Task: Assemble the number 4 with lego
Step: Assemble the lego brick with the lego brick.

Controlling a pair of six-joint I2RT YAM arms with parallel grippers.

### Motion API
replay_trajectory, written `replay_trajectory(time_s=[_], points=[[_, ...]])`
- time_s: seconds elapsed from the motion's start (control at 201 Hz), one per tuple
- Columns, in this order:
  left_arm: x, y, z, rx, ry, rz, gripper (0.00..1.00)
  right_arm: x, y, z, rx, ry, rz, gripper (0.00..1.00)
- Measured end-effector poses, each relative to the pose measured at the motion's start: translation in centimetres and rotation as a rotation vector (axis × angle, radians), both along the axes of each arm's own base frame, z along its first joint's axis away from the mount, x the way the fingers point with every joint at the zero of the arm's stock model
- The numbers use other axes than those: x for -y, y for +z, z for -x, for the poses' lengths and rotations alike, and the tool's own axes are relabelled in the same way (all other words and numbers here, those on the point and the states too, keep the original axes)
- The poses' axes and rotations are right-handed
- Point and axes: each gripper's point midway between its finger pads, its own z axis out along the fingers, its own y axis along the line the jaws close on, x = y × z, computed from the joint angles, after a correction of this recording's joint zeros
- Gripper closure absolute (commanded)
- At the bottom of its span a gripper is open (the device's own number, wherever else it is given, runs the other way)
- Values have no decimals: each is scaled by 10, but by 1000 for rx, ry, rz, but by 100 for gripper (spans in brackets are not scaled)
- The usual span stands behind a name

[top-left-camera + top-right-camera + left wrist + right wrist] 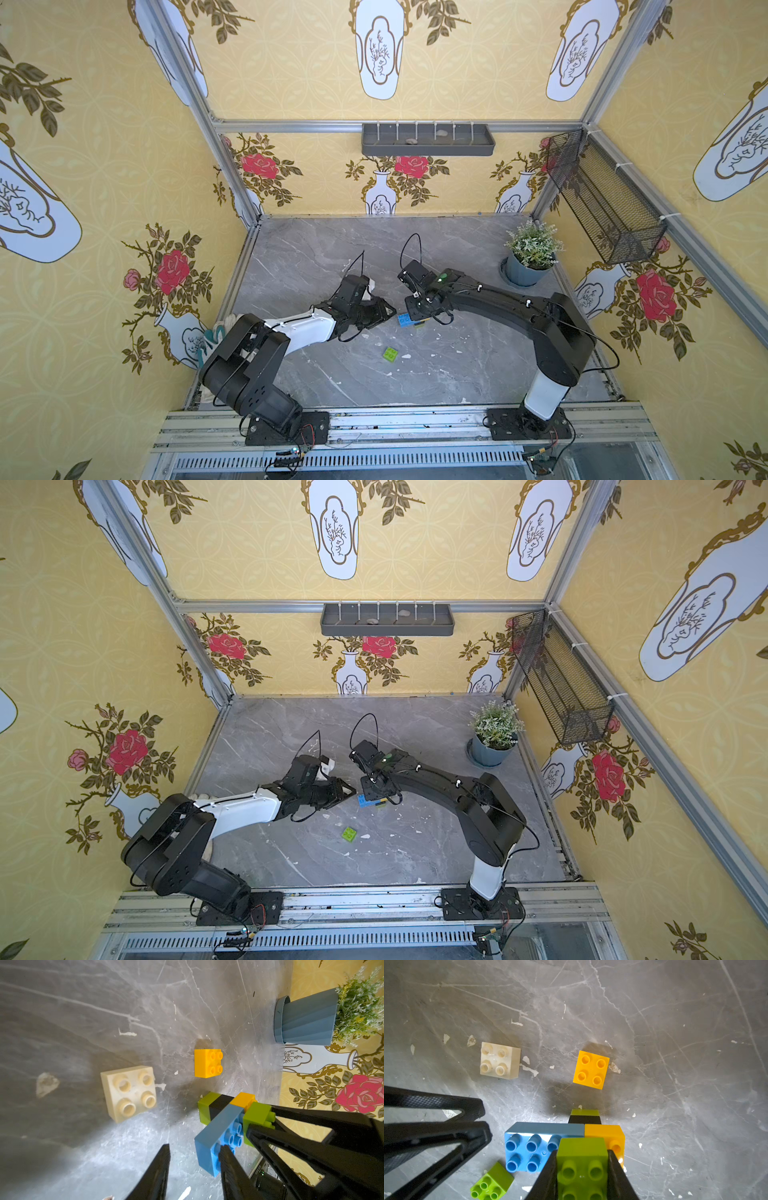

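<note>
While the right end effector (582, 1153) pinches a lime green brick (582, 1169) by two opposite sides, that brick sits on top of the number 4 (409, 321). This is a small joined cluster on the grey marbled counter (332, 374), between the two arms in both top views. A long blue brick (529, 1147) makes up one side of the cluster, with a yellow piece (612, 1136) joined at one end. The left end effector (195, 1147) hovers just beside the blue brick, fingers slightly parted with nothing between them; whether one touches the brick cannot be told. Loose on the counter lie a white brick (500, 1060), a yellow brick (591, 1070) and a second green brick (390, 354), all apart from the cluster. A potted plant (530, 257) stands near the far right corner.
</note>
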Motion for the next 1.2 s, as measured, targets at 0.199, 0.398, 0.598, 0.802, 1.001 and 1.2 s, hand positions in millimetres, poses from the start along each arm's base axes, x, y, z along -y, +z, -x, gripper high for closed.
replay_trajectory(time_s=[0.199,0.398,0.598,0.802,1.001,1.2], points=[[0,-1,0,-1,-1,-1,58,1,-5,-1,23,-4,-8,80],[0,-2,0,-2,-3,-2,58,3,-9,0,47,-19,-35,80],[1,-3,1,-6,-6,-2,58,1,-6,-1,47,-31,-39,72],[3,-5,1,-9,-11,-2,58,2,-2,-3,25,-42,-24,67],[6,-4,2,-12,-24,6,58,2,-3,-3,17,-44,-1,75],[7,-4,2,-10,-25,7,58,3,-6,-2,30,-38,23,83]])
